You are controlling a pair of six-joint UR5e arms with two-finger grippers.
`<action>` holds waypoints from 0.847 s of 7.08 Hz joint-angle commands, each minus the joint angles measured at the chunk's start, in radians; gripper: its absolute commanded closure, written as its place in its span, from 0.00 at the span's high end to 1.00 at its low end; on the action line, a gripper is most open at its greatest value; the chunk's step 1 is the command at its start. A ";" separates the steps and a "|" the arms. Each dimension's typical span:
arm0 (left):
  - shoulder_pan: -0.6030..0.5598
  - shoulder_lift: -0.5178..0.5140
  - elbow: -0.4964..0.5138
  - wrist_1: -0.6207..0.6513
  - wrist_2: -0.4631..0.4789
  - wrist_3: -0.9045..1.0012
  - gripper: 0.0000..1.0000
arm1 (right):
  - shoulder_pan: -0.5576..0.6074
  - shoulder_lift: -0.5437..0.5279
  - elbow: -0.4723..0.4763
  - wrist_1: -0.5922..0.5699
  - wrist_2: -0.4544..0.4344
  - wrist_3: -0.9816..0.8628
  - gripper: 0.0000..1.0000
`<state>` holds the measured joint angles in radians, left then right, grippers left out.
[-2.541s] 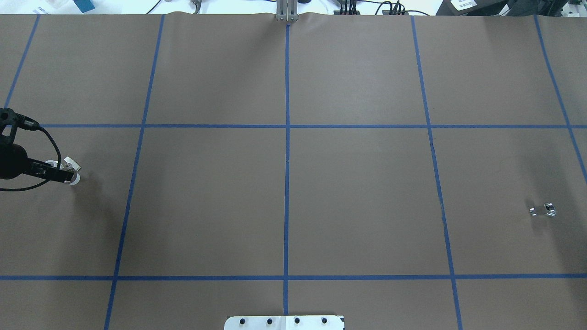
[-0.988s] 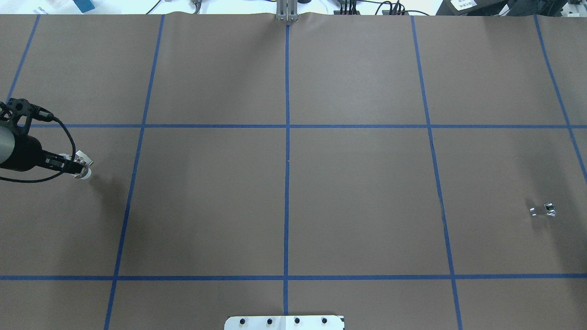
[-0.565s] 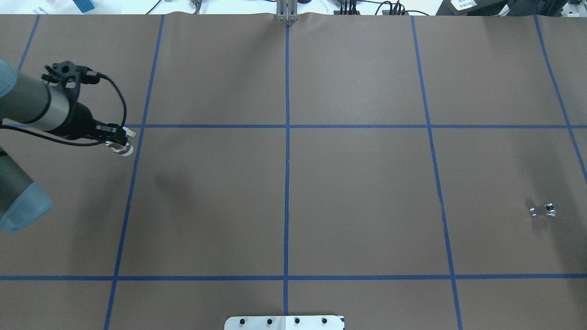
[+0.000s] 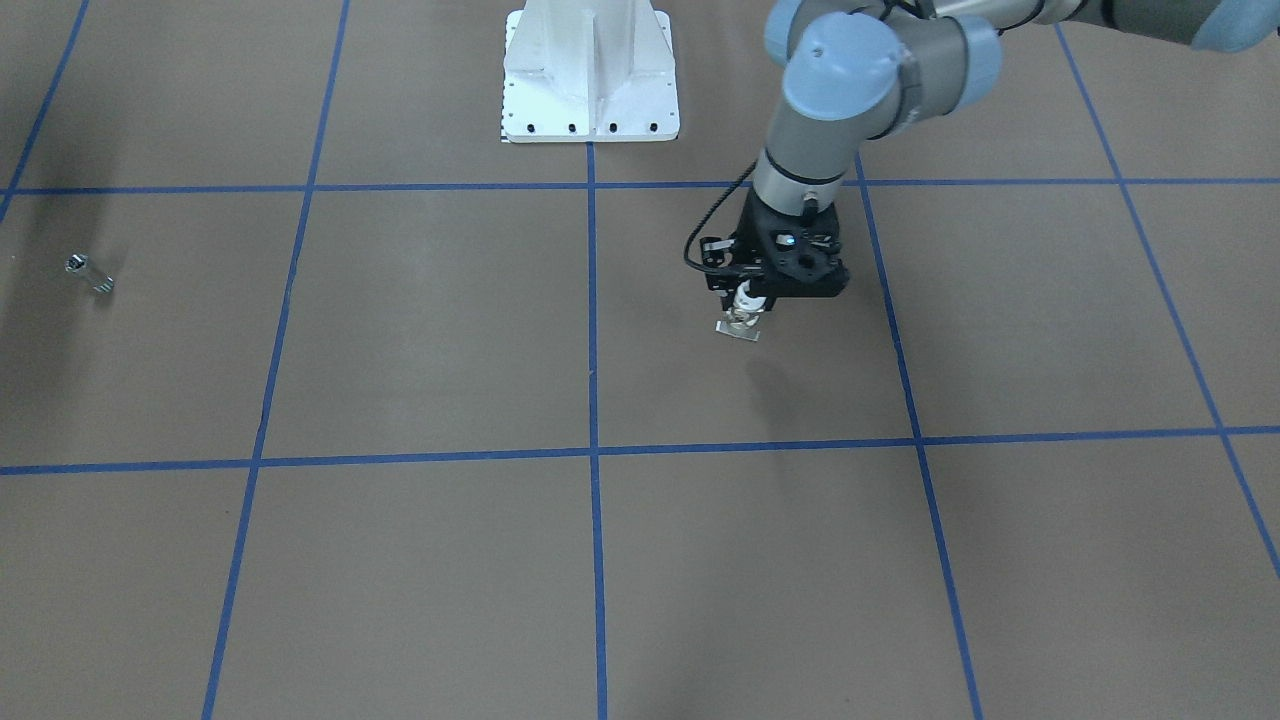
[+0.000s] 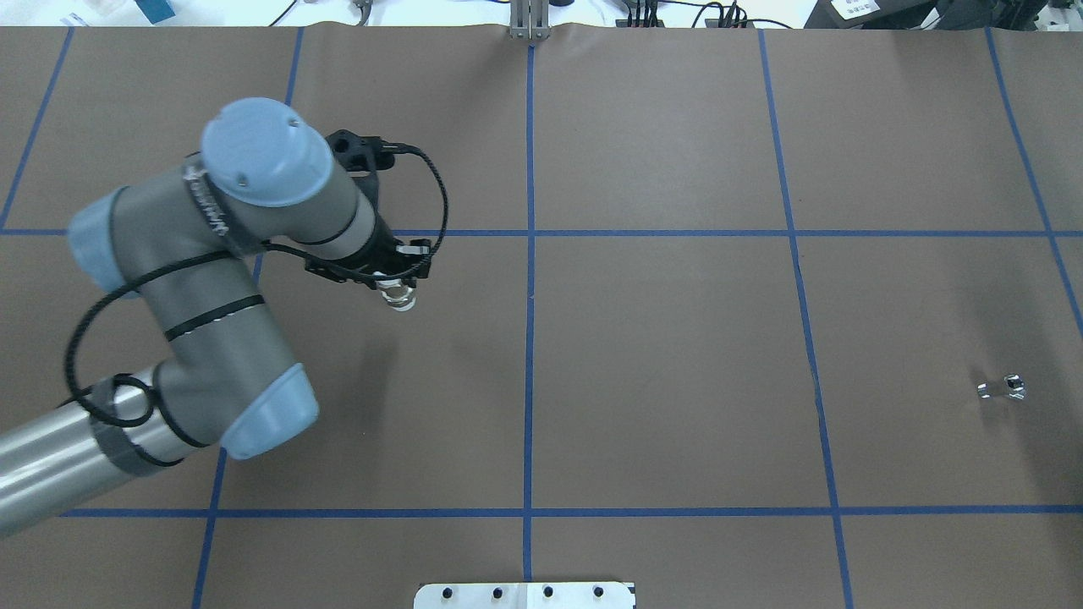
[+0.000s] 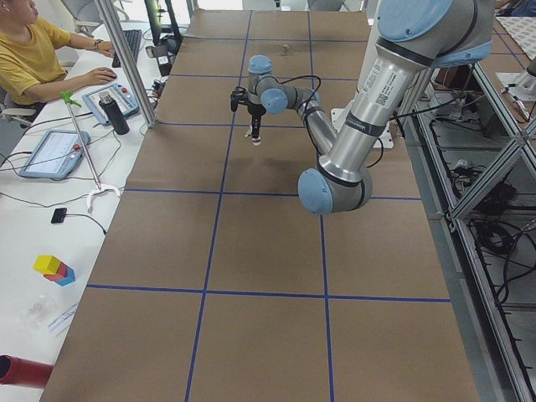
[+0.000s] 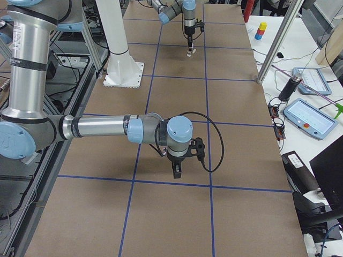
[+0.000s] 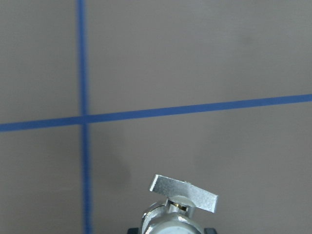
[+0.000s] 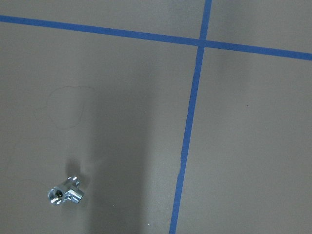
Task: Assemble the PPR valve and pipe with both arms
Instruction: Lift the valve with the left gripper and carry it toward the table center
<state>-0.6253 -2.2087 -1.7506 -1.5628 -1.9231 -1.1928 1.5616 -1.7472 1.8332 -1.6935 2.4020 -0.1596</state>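
Observation:
My left gripper point(image 5: 398, 290) is shut on the PPR valve point(image 5: 403, 301) and holds it above the table, left of the centre line. In the front view the valve point(image 4: 739, 318) hangs below the gripper point(image 4: 748, 300), tab end down. The left wrist view shows its flat tab point(image 8: 183, 192). The pipe point(image 5: 1003, 387) lies on the table at the far right and also shows in the front view point(image 4: 88, 273) and the right wrist view point(image 9: 66, 192). My right gripper point(image 7: 177, 170) shows only in the right side view, low over the table; I cannot tell whether it is open or shut.
The white bolted pedestal point(image 4: 590, 90) stands at the robot's edge of the table. Blue tape lines point(image 5: 530, 338) grid the brown table cover. An operator point(image 6: 33, 50), tablets and a metal post point(image 6: 126, 59) stand along the far side.
My left arm has swung from the table's far left edge toward the centre, carrying the valve in its shut gripper. The pipe has not moved.

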 commanded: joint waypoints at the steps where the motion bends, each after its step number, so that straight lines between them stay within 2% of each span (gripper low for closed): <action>1: 0.056 -0.203 0.197 0.006 0.047 -0.114 0.00 | 0.000 0.000 0.000 0.000 0.000 0.000 1.00; 4: 0.070 -0.282 0.316 -0.008 0.049 -0.122 0.00 | 0.000 0.000 0.000 0.000 0.000 0.000 1.00; 6: 0.107 -0.334 0.443 -0.109 0.120 -0.142 0.00 | 0.000 0.000 0.000 0.000 0.000 0.000 1.00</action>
<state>-0.5360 -2.5120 -1.3802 -1.6167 -1.8376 -1.3238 1.5616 -1.7472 1.8336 -1.6935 2.4022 -0.1595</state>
